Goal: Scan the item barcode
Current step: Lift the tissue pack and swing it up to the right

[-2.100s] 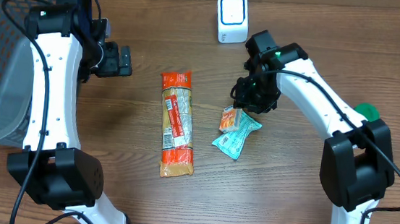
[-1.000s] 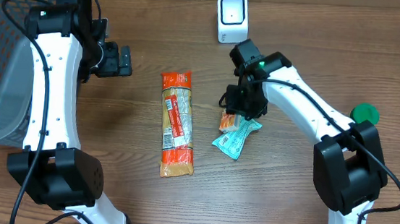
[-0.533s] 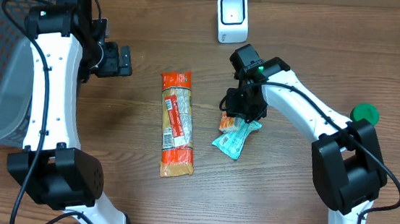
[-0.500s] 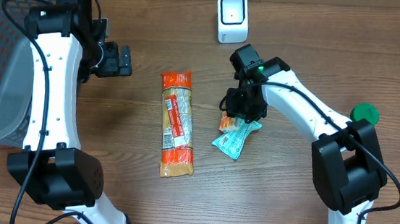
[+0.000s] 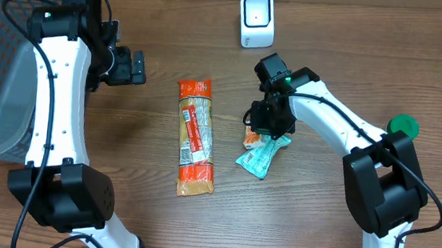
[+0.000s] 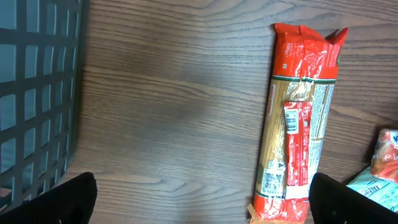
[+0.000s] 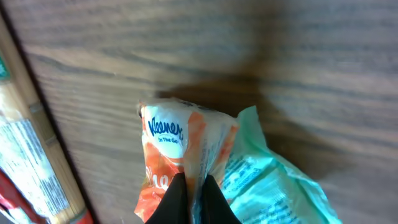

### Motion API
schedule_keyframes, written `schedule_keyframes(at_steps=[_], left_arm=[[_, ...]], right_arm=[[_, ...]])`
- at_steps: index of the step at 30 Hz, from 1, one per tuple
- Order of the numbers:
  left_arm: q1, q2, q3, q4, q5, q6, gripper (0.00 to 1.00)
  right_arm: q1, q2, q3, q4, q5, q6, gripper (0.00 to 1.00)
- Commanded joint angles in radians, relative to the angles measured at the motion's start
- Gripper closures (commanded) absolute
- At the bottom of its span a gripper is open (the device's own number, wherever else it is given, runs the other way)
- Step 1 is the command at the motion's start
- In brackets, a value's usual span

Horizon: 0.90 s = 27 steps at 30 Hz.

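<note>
- The right gripper (image 7: 193, 198) is clamped on a fold of the tissue pack (image 7: 180, 140), which lies on the table (image 5: 317, 221).
- The left gripper (image 5: 132, 66) hangs wide open, well apart from the pasta packet (image 5: 195, 136).

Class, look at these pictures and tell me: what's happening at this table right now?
The right gripper is pinched shut on the wrapper of the orange Kleenex pack, which appears to lie on the table against a teal pack. The scanner stands apart at the far edge, so nothing is being scanned yet. The left gripper hangs open and empty near the basket. A long pasta packet lies between the arms.
</note>
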State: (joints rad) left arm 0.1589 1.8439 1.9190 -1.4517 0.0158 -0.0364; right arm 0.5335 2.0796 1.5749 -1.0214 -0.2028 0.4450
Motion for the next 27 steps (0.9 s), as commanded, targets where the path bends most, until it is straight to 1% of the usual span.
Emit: schedule_keyframes(at_steps=[1, 4, 8, 11, 12, 14, 16, 20, 21, 23, 25, 27], left_arm=[[-0.002, -0.025, 0.019, -0.002, 0.007, 0.014, 0.0], [-0.002, -0.025, 0.019, -0.002, 0.007, 0.014, 0.0], [-0.002, -0.025, 0.019, -0.002, 0.007, 0.014, 0.0], [-0.002, -0.025, 0.019, -0.002, 0.007, 0.014, 0.0], [-0.002, -0.025, 0.019, -0.002, 0.007, 0.014, 0.0], [-0.002, -0.025, 0.019, -0.002, 0.007, 0.014, 0.0], [-0.002, -0.025, 0.019, -0.002, 0.007, 0.014, 0.0], [-0.002, -0.025, 0.019, -0.002, 0.007, 0.014, 0.0], [-0.002, -0.025, 0.019, -0.002, 0.007, 0.014, 0.0], [-0.002, -0.025, 0.019, -0.002, 0.007, 0.014, 0.0], [-0.002, -0.025, 0.019, -0.002, 0.007, 0.015, 0.0], [-0.002, -0.025, 0.019, -0.002, 0.007, 0.014, 0.0]], right_arm=[[-0.038, -0.057, 0.061, -0.047, -0.01, -0.013, 0.96], [-0.095, -0.131, 0.071, -0.066, -0.156, -0.122, 0.96], [-0.222, -0.217, 0.071, -0.084, -0.462, -0.257, 0.96], [-0.34, -0.238, 0.07, -0.136, -0.768, -0.405, 0.96], [-0.385, -0.238, 0.07, -0.175, -0.882, -0.481, 0.96], [-0.44, -0.237, 0.068, -0.238, -0.997, -0.594, 0.96], [-0.48, -0.237, 0.068, -0.303, -1.049, -0.683, 0.96], [-0.53, -0.237, 0.068, -0.467, -1.165, -0.914, 0.96], [-0.546, -0.238, 0.068, -0.531, -1.22, -0.999, 0.96], [-0.572, -0.238, 0.068, -0.62, -1.298, -1.101, 0.96], [-0.598, -0.238, 0.067, -0.673, -1.368, -1.16, 0.96], [-0.618, -0.238, 0.072, -0.673, -1.368, -1.146, 0.96]])
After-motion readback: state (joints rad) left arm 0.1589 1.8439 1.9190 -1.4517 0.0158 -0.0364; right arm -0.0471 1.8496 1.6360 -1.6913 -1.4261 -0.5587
